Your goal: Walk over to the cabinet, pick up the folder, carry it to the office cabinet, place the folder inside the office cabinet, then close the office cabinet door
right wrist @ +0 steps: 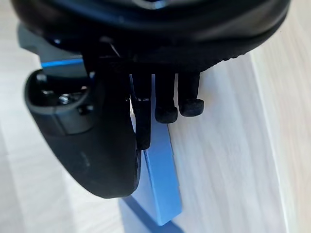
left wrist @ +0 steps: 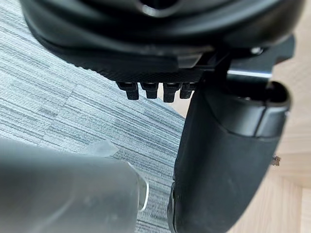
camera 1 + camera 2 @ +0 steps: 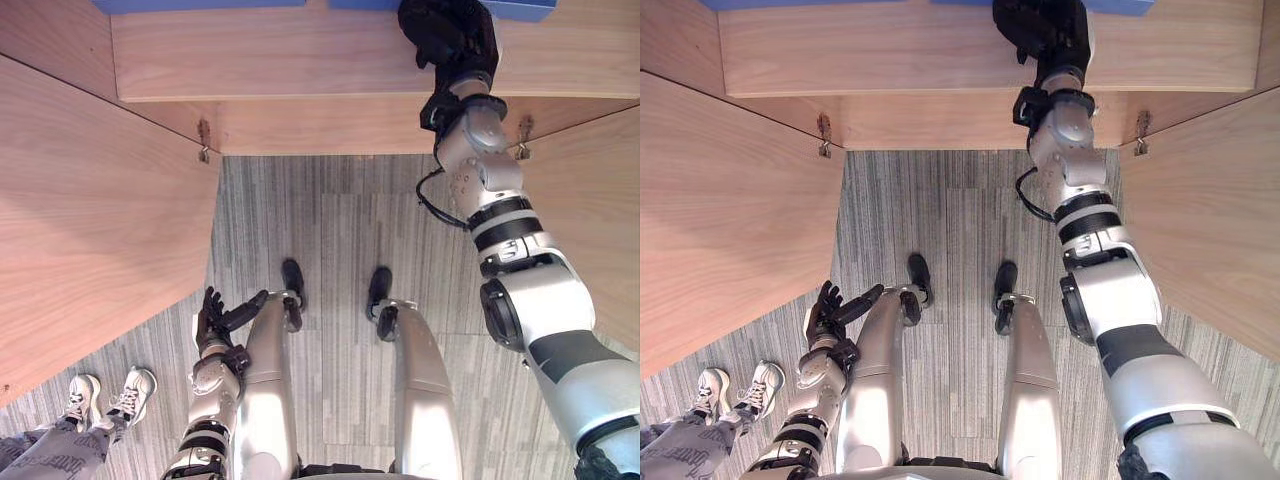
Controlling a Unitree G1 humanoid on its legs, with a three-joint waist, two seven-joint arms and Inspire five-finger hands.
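Your right hand (image 3: 455, 40) is on the cabinet shelf (image 3: 300, 60), thumb and curled fingers closed at the blue folder (image 1: 163, 191), which rests on the shelf, back from its front edge (both doors stand open). Left hand (image 3: 215, 318) hangs low, fingers relaxed, holding nothing. A person's shoes (image 3: 105, 395) are by the left door (image 3: 90, 220).

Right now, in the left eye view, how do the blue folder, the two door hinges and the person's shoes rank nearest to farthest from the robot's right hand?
1. blue folder, at the right hand's fingertips, top.
2. right hinge, just below it.
3. left hinge, across the opening.
4. person's shoes, far lower left.
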